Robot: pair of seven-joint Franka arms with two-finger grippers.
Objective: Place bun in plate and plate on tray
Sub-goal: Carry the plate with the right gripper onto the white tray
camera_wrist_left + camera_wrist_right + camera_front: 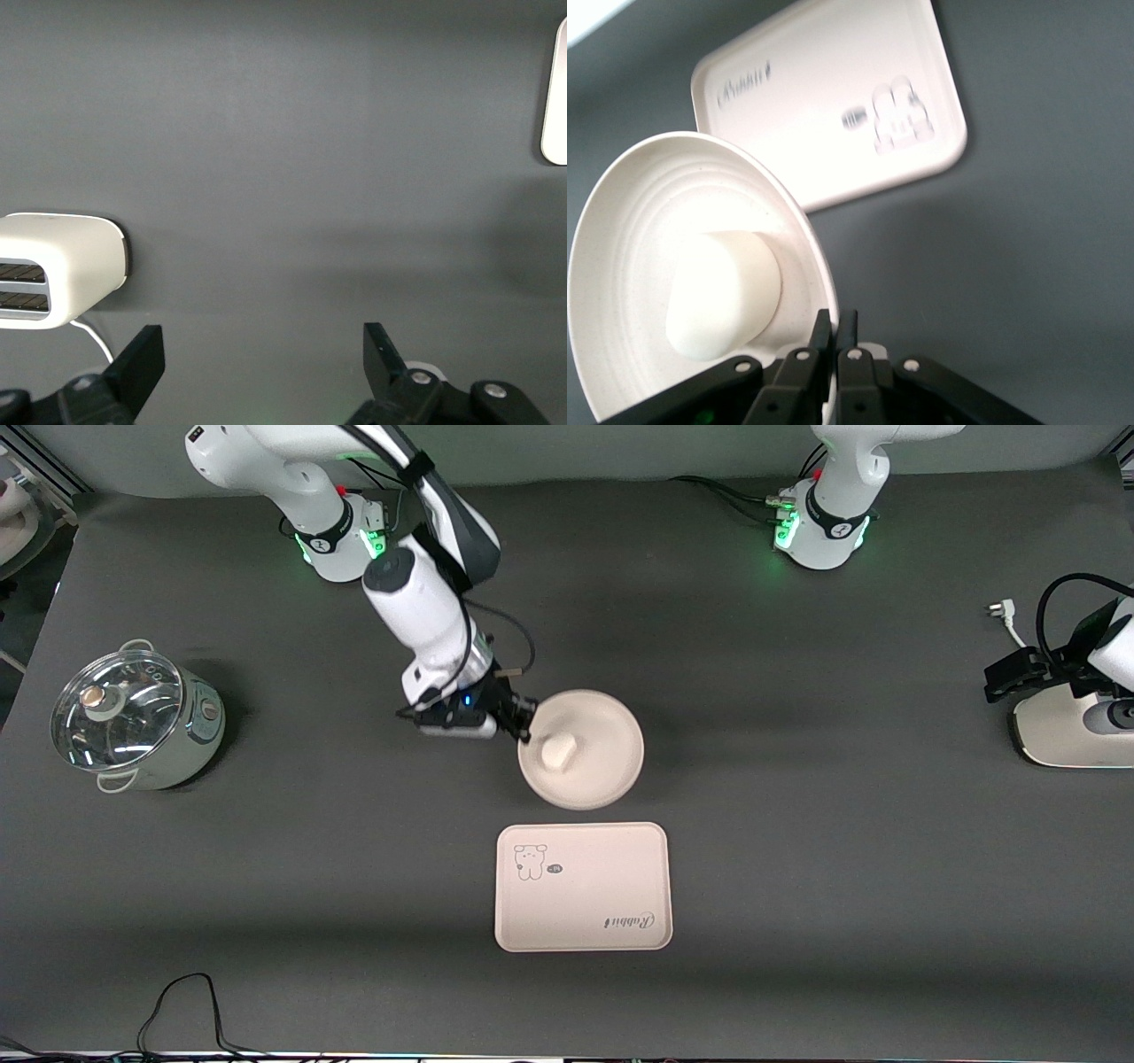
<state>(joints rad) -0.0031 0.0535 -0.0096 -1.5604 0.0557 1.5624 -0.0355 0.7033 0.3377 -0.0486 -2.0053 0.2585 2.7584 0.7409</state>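
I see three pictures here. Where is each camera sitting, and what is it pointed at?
Front view: high across the table, facing both arm bases; shows the right claw shut on the plate rim, the bun in it, and the tray.
Left wrist view: on the waiting left arm, looking down past its open left claw at bare table, a toaster and a tray corner.
Right wrist view: on the right arm, behind its claw.
Front and right wrist views share plate, bun and tray.
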